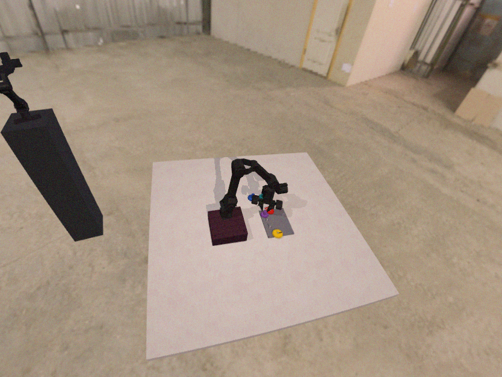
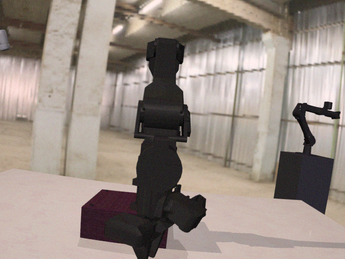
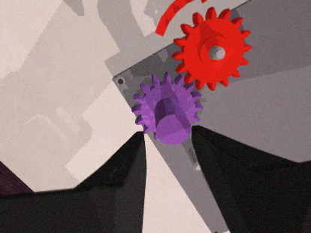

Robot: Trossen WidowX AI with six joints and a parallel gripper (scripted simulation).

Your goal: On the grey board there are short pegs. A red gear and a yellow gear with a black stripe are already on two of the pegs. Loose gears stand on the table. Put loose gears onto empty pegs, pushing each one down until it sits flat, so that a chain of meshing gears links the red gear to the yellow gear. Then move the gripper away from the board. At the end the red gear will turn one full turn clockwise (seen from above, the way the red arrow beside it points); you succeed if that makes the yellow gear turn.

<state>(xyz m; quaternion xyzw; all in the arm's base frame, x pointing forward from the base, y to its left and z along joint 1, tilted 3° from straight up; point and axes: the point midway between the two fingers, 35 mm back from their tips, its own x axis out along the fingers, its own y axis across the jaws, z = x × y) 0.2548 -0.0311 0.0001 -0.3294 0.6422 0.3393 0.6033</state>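
The purple gear point(image 1: 264, 214) point(image 3: 149, 111) is on the grey board point(image 1: 285, 223) point(image 3: 278, 111), near its corner and beside the red gear point(image 1: 271, 211) point(image 3: 195, 47). Their teeth are close together; whether the purple gear sits flat is unclear. My gripper point(image 1: 265, 209) point(image 2: 147, 255) point(image 3: 167, 135) is slightly open, its fingertips either side of the purple gear's knob, with a gap at the left finger. A bare peg point(image 3: 194, 158) shows beside the right finger. The yellow gear point(image 1: 277, 233) is at the board's opposite end. A blue gear point(image 1: 251, 197) and a teal gear point(image 1: 260, 196) stand behind the gripper.
The dark red base block point(image 1: 227, 227) point(image 2: 111, 200) stands beside the board, under the arm. The red arrow point(image 3: 176, 11) lies by the red gear. A second arm on a tall dark pedestal point(image 1: 52, 174) point(image 2: 300, 178) is far off the table.
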